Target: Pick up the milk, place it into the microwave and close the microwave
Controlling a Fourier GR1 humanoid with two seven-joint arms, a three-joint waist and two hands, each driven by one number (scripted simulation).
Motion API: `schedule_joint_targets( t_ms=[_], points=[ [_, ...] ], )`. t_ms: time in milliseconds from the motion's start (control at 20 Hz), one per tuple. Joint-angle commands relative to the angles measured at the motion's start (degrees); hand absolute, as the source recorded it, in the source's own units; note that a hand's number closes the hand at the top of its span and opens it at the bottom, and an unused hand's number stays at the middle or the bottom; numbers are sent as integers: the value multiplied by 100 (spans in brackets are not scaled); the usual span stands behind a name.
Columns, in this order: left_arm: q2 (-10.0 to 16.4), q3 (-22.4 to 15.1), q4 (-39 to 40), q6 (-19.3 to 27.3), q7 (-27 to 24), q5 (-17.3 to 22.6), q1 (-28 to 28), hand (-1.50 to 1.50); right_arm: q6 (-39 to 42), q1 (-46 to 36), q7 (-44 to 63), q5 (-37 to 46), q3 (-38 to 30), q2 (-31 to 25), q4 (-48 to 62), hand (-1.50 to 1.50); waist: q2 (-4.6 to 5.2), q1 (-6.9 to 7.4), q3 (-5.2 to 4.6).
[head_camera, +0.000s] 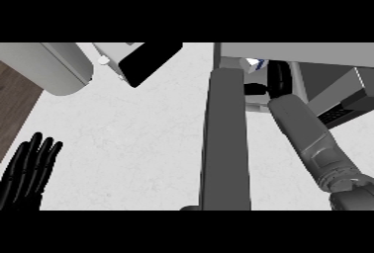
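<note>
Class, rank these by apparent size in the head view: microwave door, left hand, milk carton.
1. microwave door
2. left hand, nearer the camera, so flattered
3. milk carton, only partly visible

Right hand (278, 79) inside the open microwave (314, 52) by the milk (254, 63); left hand (27, 173) open, lower left.

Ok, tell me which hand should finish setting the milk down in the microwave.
Right. The right hand is inside the microwave beside the milk; the left hand rests open at lower left, beyond the open door.
</note>
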Motion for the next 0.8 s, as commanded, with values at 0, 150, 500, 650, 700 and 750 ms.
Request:
schedule_joint_targets(
  t_ms=[0,150,500,650,700,750],
  points=[
    [12,17,167,-122,-236,21,118,-150,-233,68,-19,-98,-133,-8,-25,-150,-15,-43,-6],
    [-204,-305,-83,87,-109,-276,223,-150,-100,-5,-86,-191,-241,-143,-112,-150,-29,-63,-1],
    [-318,-578,-192,183,-17,-557,290,-150,4,95,-434,-311,-412,-491,-277,-150,-74,-172,-3],
    [-243,-491,-269,110,131,-386,301,-150,-175,289,-653,-415,-547,-408,-271,-150,-55,-144,0],
    [-281,-504,-60,135,-107,-528,362,-150,169,249,-669,-402,-545,-756,-253,-150,-43,-129,-1],
    [-300,-448,48,151,-212,-505,154,-150,166,385,-839,-478,-614,-593,-287,-150,-49,-169,-2]
  ],
)
